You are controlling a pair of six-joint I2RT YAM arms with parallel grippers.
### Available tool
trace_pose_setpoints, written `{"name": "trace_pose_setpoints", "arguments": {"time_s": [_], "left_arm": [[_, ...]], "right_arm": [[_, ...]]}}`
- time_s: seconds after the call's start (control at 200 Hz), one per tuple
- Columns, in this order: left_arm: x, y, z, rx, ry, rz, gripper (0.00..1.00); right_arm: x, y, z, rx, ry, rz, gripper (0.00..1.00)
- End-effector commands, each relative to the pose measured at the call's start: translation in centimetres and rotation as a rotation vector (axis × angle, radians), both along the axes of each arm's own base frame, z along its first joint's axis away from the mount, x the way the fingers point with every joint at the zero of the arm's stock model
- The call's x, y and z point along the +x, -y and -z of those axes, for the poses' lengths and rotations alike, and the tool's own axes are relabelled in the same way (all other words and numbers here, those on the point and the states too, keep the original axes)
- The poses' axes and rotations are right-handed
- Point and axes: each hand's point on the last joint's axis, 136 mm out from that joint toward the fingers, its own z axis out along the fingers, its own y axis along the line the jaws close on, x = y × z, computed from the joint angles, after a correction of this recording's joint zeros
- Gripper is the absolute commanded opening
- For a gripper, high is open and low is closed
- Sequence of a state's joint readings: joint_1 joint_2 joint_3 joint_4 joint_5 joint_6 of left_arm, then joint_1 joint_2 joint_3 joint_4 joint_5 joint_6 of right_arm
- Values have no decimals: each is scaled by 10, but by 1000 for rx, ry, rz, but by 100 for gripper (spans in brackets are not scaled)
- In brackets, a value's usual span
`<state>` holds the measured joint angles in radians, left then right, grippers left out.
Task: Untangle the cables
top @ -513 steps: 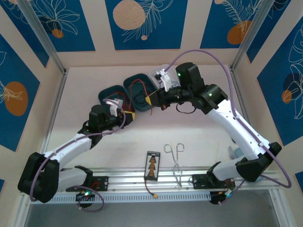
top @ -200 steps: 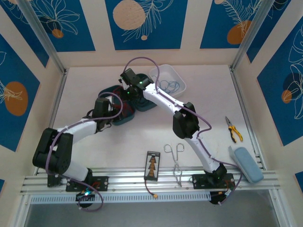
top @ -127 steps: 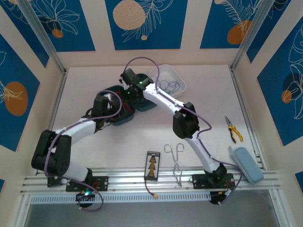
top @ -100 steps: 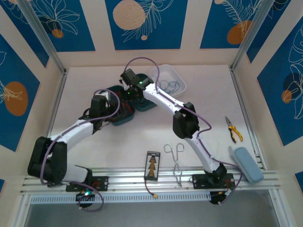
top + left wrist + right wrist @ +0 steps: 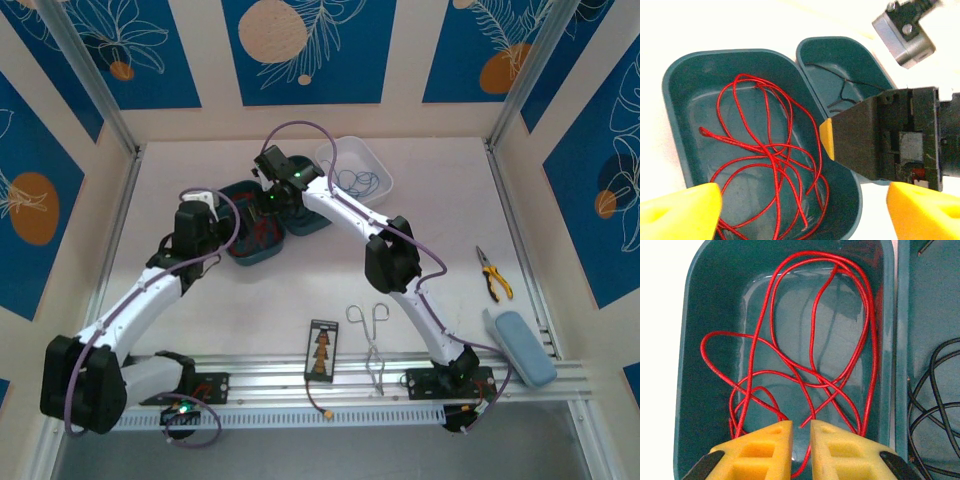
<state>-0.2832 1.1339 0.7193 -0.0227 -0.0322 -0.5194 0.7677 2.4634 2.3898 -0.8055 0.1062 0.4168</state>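
A red cable [image 5: 805, 372] lies in a teal tray [image 5: 690, 365]; the teal tray at its 3 o'clock [image 5: 920, 300] has a black cable [image 5: 935, 390]. The right gripper's pads [image 5: 760, 450] are yellow. White arms [image 5: 140, 300], purple-grey hoses [image 5: 297, 124]. Wall panels [image 5: 340, 60] are blue with orange discs and white leaf outlines

White arms [image 5: 140, 297], black joints [image 5: 392, 266], purple cables [image 5: 300, 125]

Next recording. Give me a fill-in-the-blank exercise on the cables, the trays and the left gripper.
The cable in the teal tray beneath the right gripper is ___.
The neighbouring teal tray holds a ___ cable.
The white tray holds a ___ cable.
The jaws of the left gripper stand ___.
Missing words: red, black, blue, open.
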Motion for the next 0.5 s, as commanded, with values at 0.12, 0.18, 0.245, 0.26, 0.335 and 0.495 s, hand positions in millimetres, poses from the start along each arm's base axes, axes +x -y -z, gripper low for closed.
{"name": "trace_pose_setpoints", "arguments": {"time_s": [0.12,0.18,0.245,0.26,0.335,0.495], "left_arm": [[-19,-29,-34,84,65,-81,100],[-27,-37,-42,106,85,-104,100],[-37,-47,-50,138,110,-127,100],[-39,-49,-52,146,113,-132,100],[-51,-62,-59,184,137,-171,100],[-74,-80,-67,259,193,-209,100]], "right_arm": [[-15,5,-29,-18,39,-28,23],[-19,10,-42,-13,62,-30,28],[-24,18,-54,-13,84,-23,33],[-25,21,-57,-12,88,-19,34],[-31,35,-69,-12,116,4,39],[-46,84,-84,-30,178,97,53]]}}
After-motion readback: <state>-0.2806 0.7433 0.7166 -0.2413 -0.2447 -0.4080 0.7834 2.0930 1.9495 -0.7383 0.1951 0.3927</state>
